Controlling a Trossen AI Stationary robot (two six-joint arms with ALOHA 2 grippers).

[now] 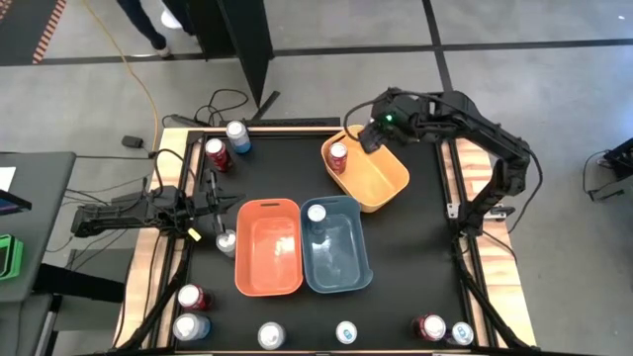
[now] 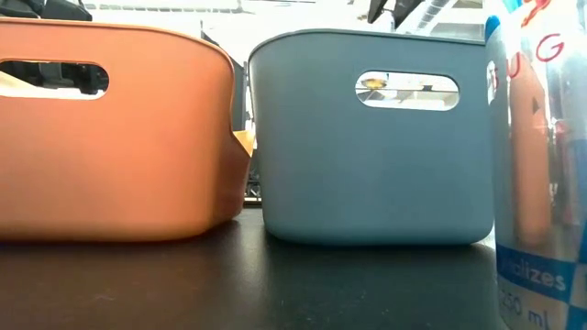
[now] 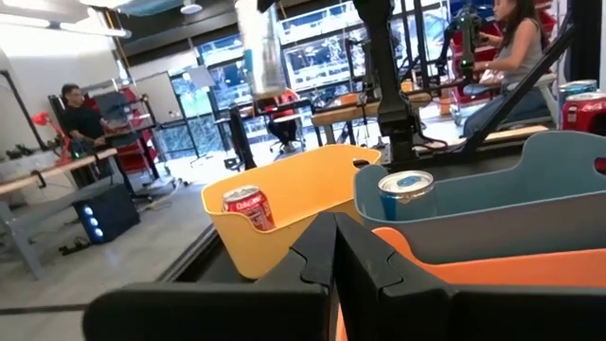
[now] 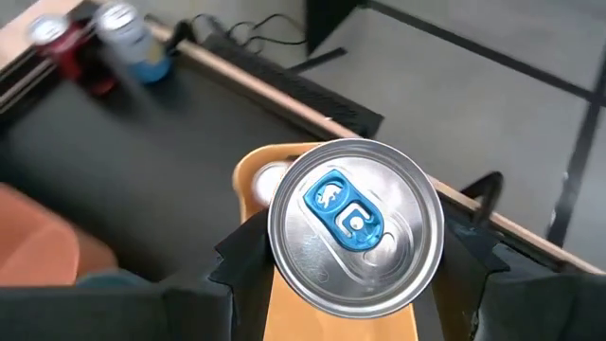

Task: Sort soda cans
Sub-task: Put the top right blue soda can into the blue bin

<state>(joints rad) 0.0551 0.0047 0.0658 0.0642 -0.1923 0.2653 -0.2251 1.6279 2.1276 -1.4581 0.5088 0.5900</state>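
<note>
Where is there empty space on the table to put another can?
The widest bare patch of black table lies right of the blue bin, below the yellow bin. Another sits between the orange bin and the two cans at the back left. The front edge is crowded with cans.

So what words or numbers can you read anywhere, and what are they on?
"alizes": on the blue-labelled can right up against the low camera.
"50 ml": lower on the same can, first digit cut off.
"UG": large letters near its top, partly cut off.
Red can in the yellow bin: white script, too blurred to read.
</note>
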